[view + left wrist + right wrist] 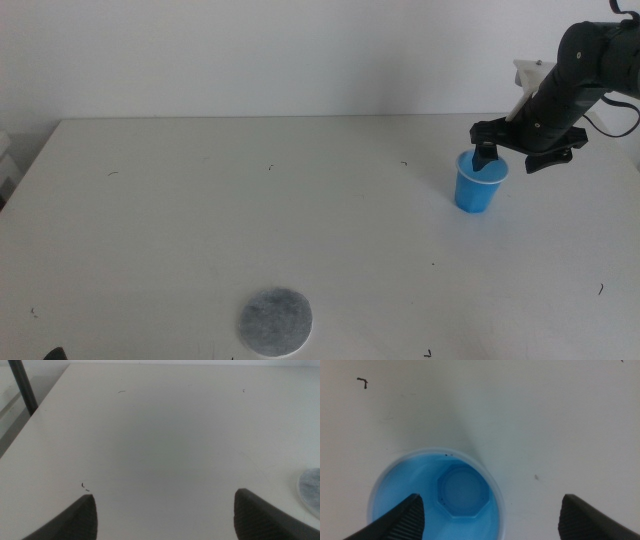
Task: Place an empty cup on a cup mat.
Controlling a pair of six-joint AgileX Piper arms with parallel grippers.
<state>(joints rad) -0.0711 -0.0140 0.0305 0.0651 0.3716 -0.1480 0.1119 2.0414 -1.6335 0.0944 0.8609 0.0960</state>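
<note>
We're seeing the right gripper [486, 158] hovering wide open over the tapered blue plastic cup [478, 184], one jaw inside its rim; the mottled grey cup mat [275, 322] is lying well apart.

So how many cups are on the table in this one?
1. The blue cup stands upright at the table's far right, under the right pincer, one jaw inside its rim and one outside. The cup mat near the front edge holds nothing. No other cup shows.
</note>
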